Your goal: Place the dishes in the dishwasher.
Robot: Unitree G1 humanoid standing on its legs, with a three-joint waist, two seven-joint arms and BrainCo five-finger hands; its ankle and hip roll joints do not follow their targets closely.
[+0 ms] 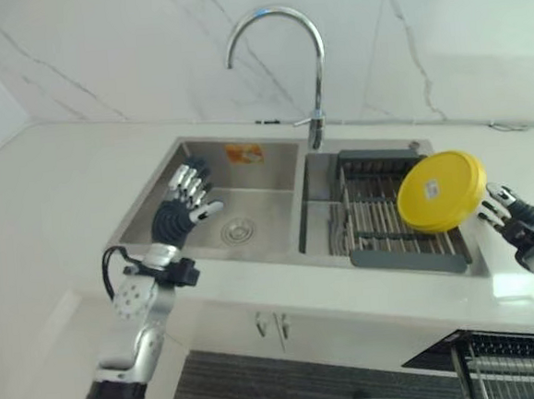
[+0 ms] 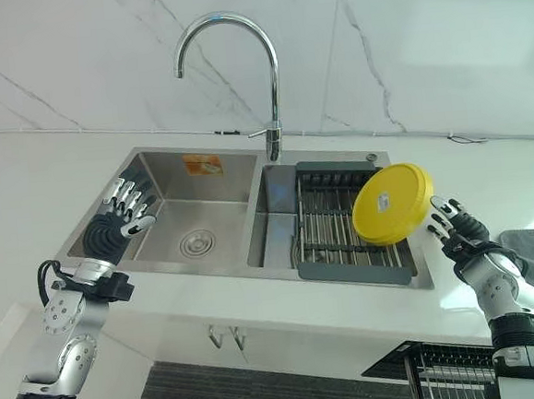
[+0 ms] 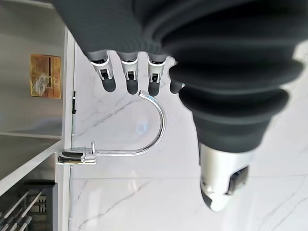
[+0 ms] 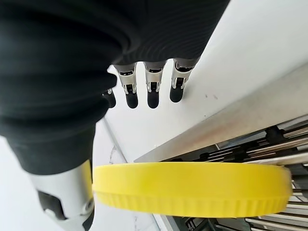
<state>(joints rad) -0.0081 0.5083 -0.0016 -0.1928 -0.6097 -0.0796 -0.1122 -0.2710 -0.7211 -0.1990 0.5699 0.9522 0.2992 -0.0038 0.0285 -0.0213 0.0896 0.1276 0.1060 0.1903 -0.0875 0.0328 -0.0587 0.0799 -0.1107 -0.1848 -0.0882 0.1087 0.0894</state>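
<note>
Left robot hand (image 3: 159, 43) fingers straight (holding nothing), chrome faucet (image 3: 144, 134) beyond, against marble wall (image 3: 144, 202).

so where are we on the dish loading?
Early stage. Nothing looks loaded yet: the dishwasher rack shows at the lower edge, no dishes visible in it. In hand: the yellow plate stands on edge in the sink's drying rack, right hand open beside it, not gripping. Left hand idles open over the left basin. Left: grasp, carry, place.

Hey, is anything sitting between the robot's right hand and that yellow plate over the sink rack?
Nothing visible stands between them. The right hand is right beside the yellow plate, which stands on edge over the drying rack. In the wrist view its thumb is already at the plate's rim, fingers straight.
</note>
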